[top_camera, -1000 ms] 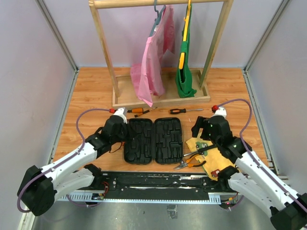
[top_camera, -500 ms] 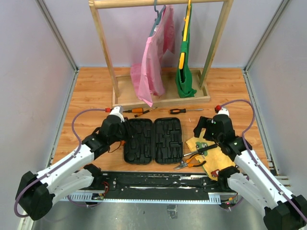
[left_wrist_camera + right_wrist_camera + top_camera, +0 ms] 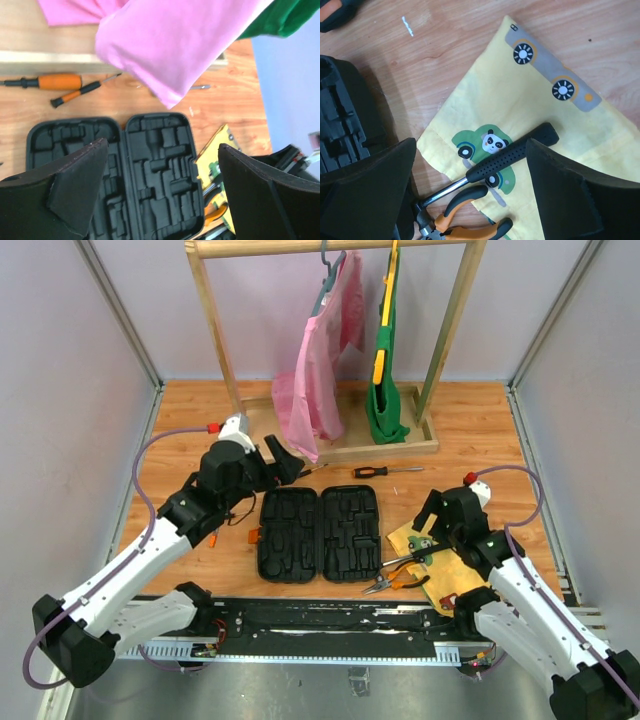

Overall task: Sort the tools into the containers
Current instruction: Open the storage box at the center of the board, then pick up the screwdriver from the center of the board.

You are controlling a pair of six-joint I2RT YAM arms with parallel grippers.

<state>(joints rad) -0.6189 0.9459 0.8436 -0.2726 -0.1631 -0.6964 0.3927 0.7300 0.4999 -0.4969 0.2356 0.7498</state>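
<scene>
2 grippers stand spread wide, holding nothing. The left wrist view shows a stout orange-and-black screwdriver (image 3: 50, 81) and a slim orange-and-black screwdriver (image 3: 82, 92) ahead of the left gripper (image 3: 162, 150), which hides the stout one from the top view. The open black plastic hinged tool case (image 3: 155, 170) lies below its fingers. The right wrist view shows a black-gripped metal hammer (image 3: 515, 151) below the right gripper (image 3: 470, 147), between its fingers, on a yellow cartoon-vehicle sheet (image 3: 485, 95), with orange-handled pliers (image 3: 470, 232) just nearer.
</scene>
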